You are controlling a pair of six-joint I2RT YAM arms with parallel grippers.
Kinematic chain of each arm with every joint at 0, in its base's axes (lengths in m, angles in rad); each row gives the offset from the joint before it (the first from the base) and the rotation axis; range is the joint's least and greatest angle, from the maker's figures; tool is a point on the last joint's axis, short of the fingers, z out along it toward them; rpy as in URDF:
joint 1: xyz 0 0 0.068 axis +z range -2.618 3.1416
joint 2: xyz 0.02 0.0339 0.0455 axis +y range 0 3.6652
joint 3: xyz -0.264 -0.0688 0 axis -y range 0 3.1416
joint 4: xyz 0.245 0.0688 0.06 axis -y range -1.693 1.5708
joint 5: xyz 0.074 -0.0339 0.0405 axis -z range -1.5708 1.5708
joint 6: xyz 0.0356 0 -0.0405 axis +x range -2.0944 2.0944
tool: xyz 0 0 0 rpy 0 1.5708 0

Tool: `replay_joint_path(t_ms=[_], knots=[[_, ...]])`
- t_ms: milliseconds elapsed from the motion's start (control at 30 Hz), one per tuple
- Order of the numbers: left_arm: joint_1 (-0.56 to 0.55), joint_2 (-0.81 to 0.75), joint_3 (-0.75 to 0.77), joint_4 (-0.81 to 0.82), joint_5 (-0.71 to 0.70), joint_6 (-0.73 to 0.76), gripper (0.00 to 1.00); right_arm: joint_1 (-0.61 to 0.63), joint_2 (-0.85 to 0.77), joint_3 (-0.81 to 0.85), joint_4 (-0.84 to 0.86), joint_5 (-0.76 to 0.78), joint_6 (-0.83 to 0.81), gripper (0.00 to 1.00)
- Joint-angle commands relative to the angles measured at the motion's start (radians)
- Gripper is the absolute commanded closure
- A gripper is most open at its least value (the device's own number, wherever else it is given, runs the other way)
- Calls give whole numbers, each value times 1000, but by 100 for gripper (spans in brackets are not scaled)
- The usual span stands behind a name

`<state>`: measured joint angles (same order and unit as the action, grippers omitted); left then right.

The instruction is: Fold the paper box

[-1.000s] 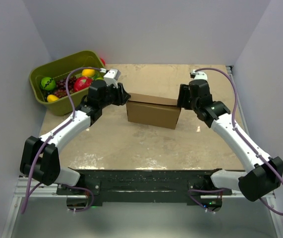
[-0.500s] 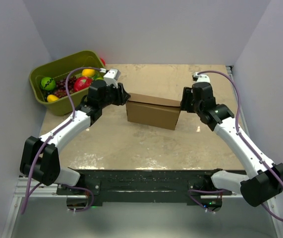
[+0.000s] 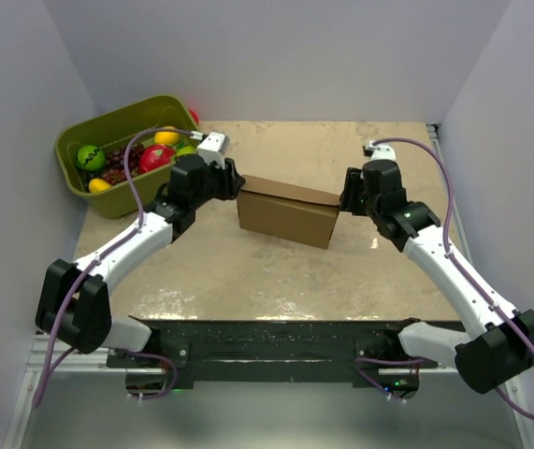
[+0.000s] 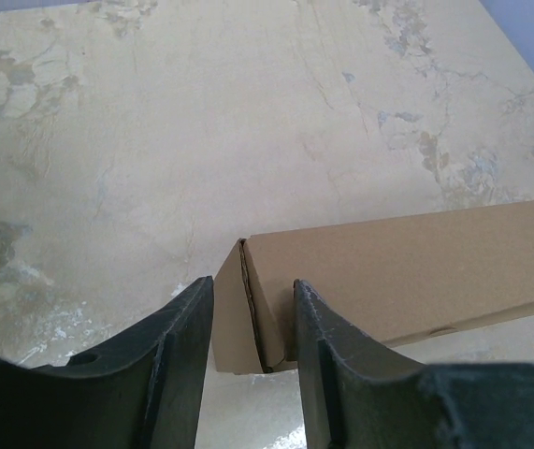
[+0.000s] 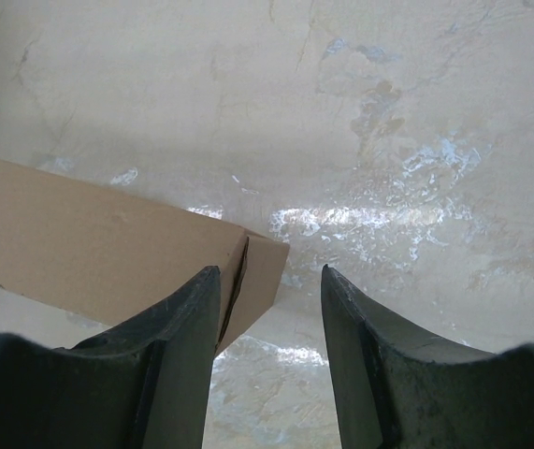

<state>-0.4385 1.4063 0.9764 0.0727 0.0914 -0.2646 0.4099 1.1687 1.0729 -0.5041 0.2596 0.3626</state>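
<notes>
The paper box (image 3: pixel 285 213) is a closed brown cardboard mailer lying mid-table, slightly skewed. My left gripper (image 3: pixel 237 184) is at its left end. In the left wrist view that gripper (image 4: pixel 252 285) is open, its jaws straddling the end corner of the box (image 4: pixel 407 262), with a slit showing along the end flap. My right gripper (image 3: pixel 344 195) is at the box's right end. The right wrist view has this gripper (image 5: pixel 271 271) open too, the right corner of the box (image 5: pixel 89 234) lying just inside its left finger (image 5: pixel 187 327); the other finger stands apart over bare table.
An olive-green bin (image 3: pixel 117 117) holding toy fruit (image 3: pixel 154 154) stands at the back left, close behind the left arm. Grey walls close in the table on three sides. Bare beige tabletop (image 3: pixel 276 271) lies between the box and the arm bases.
The right gripper has drawn back slightly to the right, still at the box's end. The box and the left gripper have nudged a little to the left.
</notes>
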Motion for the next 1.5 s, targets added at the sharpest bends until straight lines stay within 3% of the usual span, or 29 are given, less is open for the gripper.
replay_joint_path(t_ms=[0,500,1100,1467], knots=[[-23,30,-82,-148,-82,62,56,-5,-4,1,-102,-6,-16,51],[-46,3,-261,-33,-88,19,56,-5,-30,47,-113,-52,-2,50],[-46,10,-249,-19,-64,7,56,-5,-69,64,-103,-148,41,50],[-46,14,-243,-13,-58,5,56,-5,-58,-44,-116,-146,42,58]])
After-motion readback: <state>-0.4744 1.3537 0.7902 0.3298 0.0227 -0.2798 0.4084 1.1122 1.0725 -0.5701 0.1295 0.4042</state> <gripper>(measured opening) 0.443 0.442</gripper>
